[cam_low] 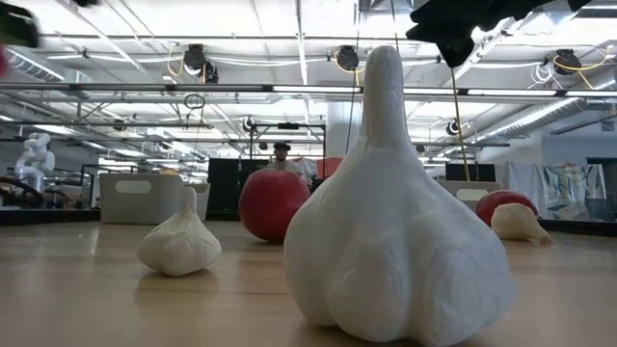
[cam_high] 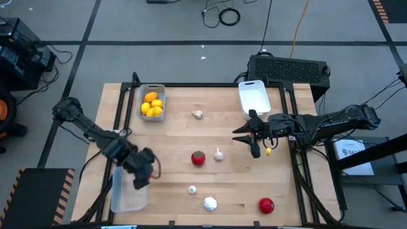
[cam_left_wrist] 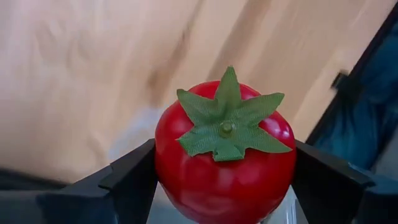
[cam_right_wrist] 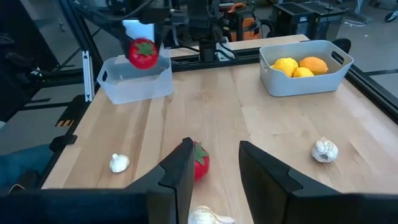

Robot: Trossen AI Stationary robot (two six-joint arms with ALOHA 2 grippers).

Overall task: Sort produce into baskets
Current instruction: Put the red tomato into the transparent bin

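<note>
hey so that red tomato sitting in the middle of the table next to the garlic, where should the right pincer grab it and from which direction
Take the tomato across its round body, below the green leafy cap, coming straight down from above. It sits upright with open wood on most sides. The garlic bulb lies close beside it, so set the fingers along the line that avoids that side. The right pincer is open nearby; the left pincer already holds another tomato.

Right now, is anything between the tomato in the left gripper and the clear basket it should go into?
Nothing visible. The left gripper holds the tomato just short of the clear basket, which looks empty.
</note>
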